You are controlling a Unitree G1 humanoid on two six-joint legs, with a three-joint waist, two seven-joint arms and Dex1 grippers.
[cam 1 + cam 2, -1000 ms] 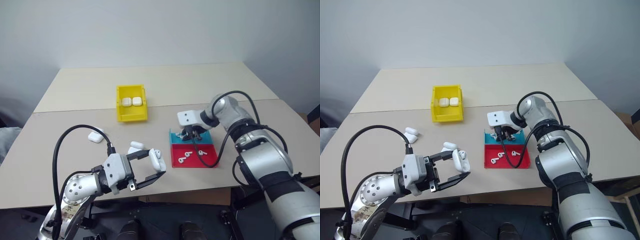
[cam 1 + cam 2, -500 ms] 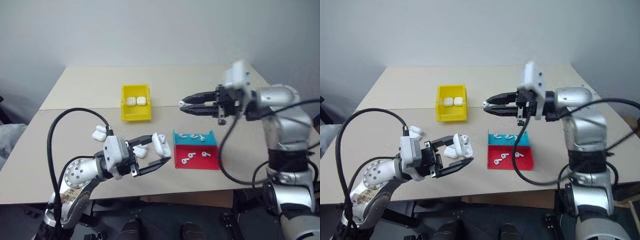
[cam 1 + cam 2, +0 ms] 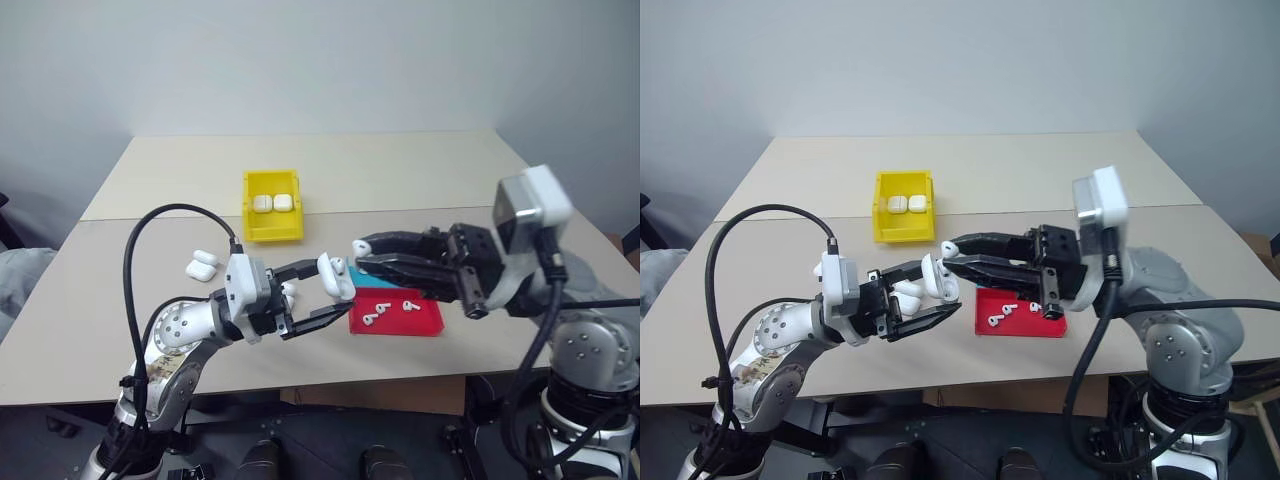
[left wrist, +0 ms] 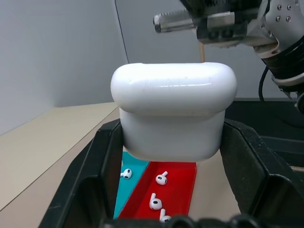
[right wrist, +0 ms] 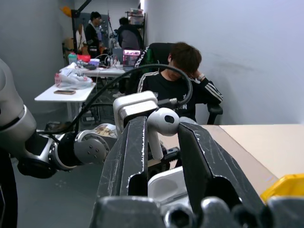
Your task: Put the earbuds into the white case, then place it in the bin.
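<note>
My left gripper [image 3: 332,288] is shut on the white case [image 3: 335,276], holding it above the table's front; the wrist view shows the case [image 4: 173,109] clamped between both black fingers [image 4: 107,156]. My right gripper [image 3: 358,250] points leftward at the case, its tips just above it. It is shut on one of the earbuds [image 5: 161,123], stem down. More earbuds [image 3: 375,318] lie in the red tray. The yellow bin [image 3: 272,235] stands further back on the table with two white cases inside.
The red tray [image 3: 425,322] and the teal tray [image 4: 137,164] beside it sit under my right gripper. Loose white cases [image 3: 202,264] lie on the table behind my left arm and gripper. A seated person [image 5: 183,83] shows behind my left arm in the right wrist view.
My right gripper lifted off the trays, drew back and turned to point left at the case, carrying an earbud. My left gripper rose a little with the case.
</note>
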